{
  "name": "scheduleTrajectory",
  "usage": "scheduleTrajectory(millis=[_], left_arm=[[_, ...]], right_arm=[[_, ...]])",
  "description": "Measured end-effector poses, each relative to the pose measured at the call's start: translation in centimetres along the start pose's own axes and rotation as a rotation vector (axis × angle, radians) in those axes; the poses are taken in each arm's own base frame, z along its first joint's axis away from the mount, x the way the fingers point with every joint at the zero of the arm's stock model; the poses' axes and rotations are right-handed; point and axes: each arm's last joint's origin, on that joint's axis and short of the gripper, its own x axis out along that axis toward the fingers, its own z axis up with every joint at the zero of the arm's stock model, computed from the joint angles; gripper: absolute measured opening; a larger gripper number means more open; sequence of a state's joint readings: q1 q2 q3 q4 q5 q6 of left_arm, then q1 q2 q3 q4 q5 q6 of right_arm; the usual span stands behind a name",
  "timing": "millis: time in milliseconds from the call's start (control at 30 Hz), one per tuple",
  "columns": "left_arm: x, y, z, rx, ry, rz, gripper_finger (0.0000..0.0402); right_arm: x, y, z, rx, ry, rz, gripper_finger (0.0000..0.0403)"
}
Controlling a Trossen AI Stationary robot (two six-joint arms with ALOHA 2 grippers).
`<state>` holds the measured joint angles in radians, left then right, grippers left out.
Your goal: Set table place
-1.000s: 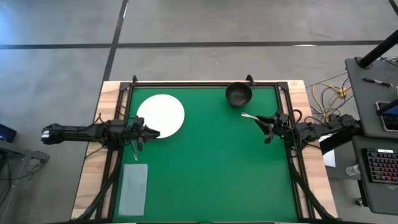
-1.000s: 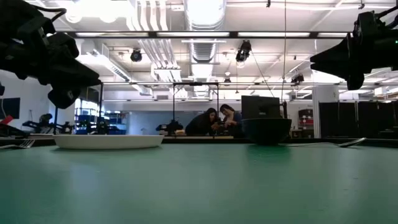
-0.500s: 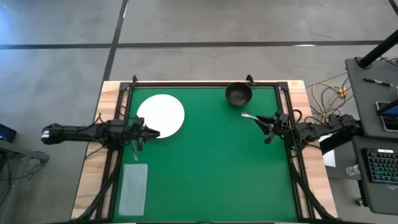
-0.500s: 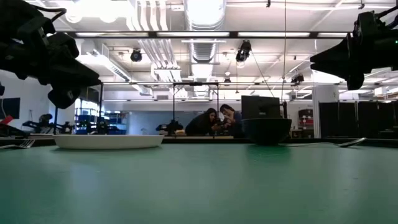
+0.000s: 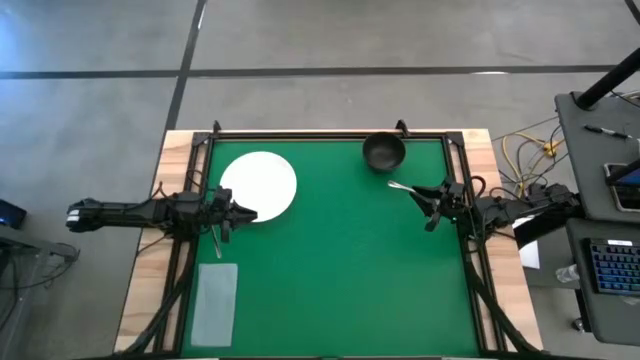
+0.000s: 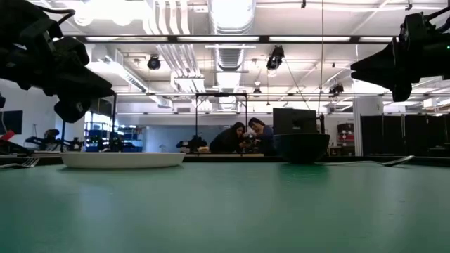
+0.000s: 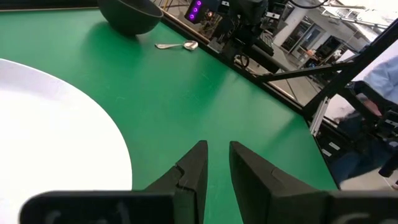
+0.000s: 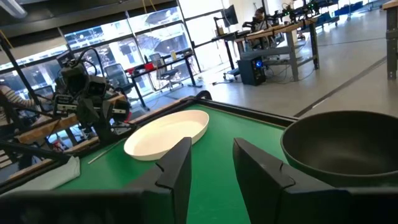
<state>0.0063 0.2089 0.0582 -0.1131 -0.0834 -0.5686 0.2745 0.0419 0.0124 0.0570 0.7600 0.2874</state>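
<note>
The round white plate (image 5: 258, 185) lies flat on the green table's (image 5: 340, 270) far left part. The smaller dark bowl (image 5: 383, 151) stands by the far edge, with the silver spoon (image 5: 402, 186) lying just near of it. The silver fork (image 5: 215, 240) lies at the left edge, partly under my left arm. My left gripper (image 5: 250, 213) hovers open beside the plate's near rim (image 7: 93, 124). My right gripper (image 5: 428, 205) hovers open just right of the spoon, facing the bowl (image 8: 339, 146). In the low view both grippers (image 6: 77, 98) (image 6: 380, 70) hang well above the tabletop.
A pale grey napkin (image 5: 215, 302) lies at the near left corner. Black rails (image 5: 455, 160) and wooden edges frame the top. A desk with a keyboard (image 5: 610, 265) and cables stands beyond the right edge. People sit far behind the table (image 6: 246, 137).
</note>
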Motion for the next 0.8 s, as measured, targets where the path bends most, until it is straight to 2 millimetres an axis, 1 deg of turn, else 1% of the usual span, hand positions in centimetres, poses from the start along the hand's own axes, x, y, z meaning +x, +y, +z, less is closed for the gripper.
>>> scheduleTrajectory(millis=[467,533,600,667,733,800], left_arm=[[0.0,0.0,0.0,0.000,0.000,0.000,0.0052],[0.0,0.0,0.0,0.000,-0.001,0.000,0.0052],[0.0,0.0,0.0,0.000,-0.001,0.000,0.0052],[0.0,0.0,0.0,0.000,-0.001,-0.001,0.0052],[0.0,0.0,0.0,0.000,0.000,0.000,0.0052],[0.0,0.0,0.0,0.000,0.000,0.000,0.0052]], right_arm=[[0.0,0.0,0.0,0.000,0.000,0.000,0.0112],[0.0,0.0,0.1,0.031,-0.011,0.003,0.0111],[0.0,0.3,0.9,0.149,-0.075,0.029,0.0111],[0.0,0.7,1.8,0.243,-0.132,0.100,0.0111],[0.0,1.2,2.7,0.236,-0.195,0.207,0.0111],[-0.1,1.7,3.6,0.168,-0.274,0.290,0.0111]])
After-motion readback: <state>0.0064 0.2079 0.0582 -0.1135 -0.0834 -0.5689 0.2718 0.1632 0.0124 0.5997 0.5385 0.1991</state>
